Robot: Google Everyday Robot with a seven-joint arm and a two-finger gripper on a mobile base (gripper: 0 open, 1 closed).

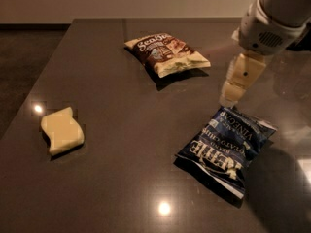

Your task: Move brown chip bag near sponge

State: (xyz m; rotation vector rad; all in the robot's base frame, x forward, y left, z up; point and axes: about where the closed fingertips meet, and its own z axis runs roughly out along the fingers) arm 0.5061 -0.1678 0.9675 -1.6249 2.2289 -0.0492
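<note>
The brown chip bag [167,53] lies flat at the back middle of the dark table, white script on its dark front, cream edges. The pale yellow sponge [61,130] lies near the table's left edge, far from the bag. My gripper [229,99] hangs from the white arm at the right, above the table, to the right of and nearer than the brown bag, just above the top edge of the blue bag. It holds nothing that I can see.
A dark blue Kettle chip bag [225,148] lies at the front right. The table's left edge [43,76] runs diagonally, with dark floor beyond. Light glare spots show on the tabletop.
</note>
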